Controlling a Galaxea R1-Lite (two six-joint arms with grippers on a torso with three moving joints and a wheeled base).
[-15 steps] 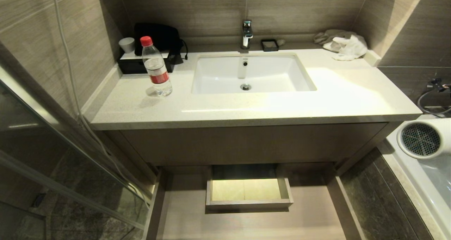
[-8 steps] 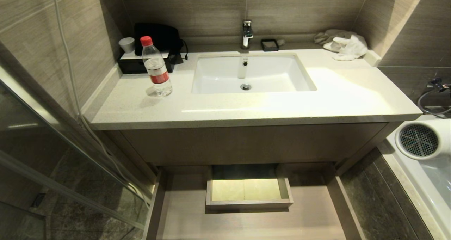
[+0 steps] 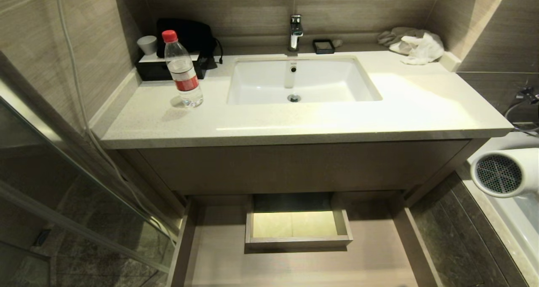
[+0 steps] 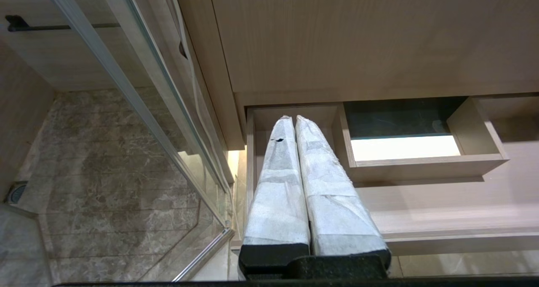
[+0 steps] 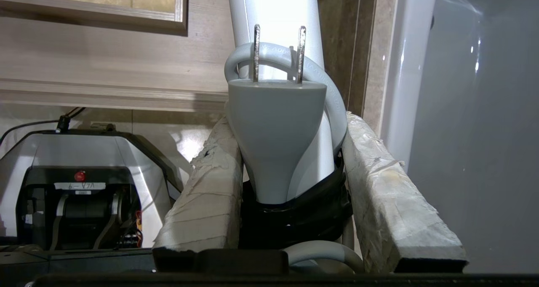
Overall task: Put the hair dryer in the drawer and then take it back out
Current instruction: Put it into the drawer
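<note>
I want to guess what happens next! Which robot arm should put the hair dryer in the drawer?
The right one, probably. Its gripper is shut on the hair dryer, held off to the right of the open drawer. The left gripper is shut and holds nothing.

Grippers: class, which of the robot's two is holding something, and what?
The right gripper: it clamps the hair dryer by its handle and bundled cord. The left gripper is shut on nothing.

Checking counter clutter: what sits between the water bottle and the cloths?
In the head view, the sink with its faucet separates water bottle and cloths.
</note>
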